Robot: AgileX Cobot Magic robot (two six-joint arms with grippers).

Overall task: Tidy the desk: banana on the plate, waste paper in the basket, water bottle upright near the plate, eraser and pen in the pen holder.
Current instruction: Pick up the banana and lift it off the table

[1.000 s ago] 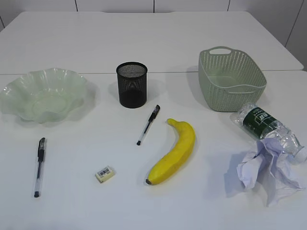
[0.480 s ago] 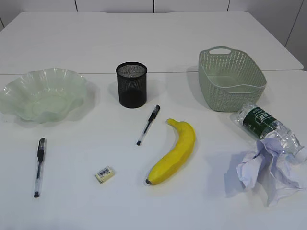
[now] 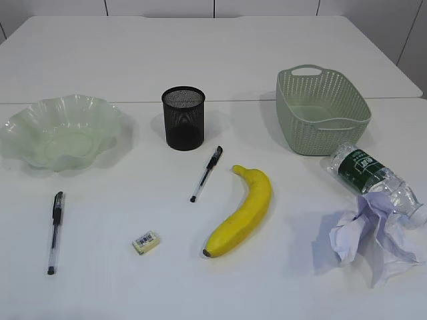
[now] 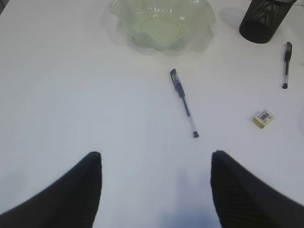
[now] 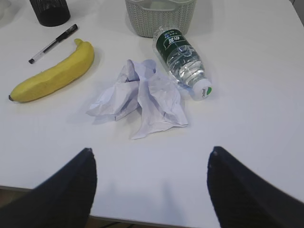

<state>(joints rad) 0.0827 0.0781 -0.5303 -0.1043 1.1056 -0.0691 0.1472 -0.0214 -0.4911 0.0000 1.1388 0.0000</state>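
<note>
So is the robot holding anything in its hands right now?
No. The left hand and the right hand are both open over bare desk, holding nothing.

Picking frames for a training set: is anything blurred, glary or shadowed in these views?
Exterior view: sharp, even light, soft shadows beside the pen holder and basket. Left wrist view: slightly hazy, jaws dark and soft-edged. Right wrist view: clear, bottle glints a little.

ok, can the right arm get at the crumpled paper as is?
Probably yes. The right gripper hangs open over bare desk, with the paper straight ahead and nothing between. The bottle lies against the paper's far side, so a top-down grasp might nudge it.
</note>
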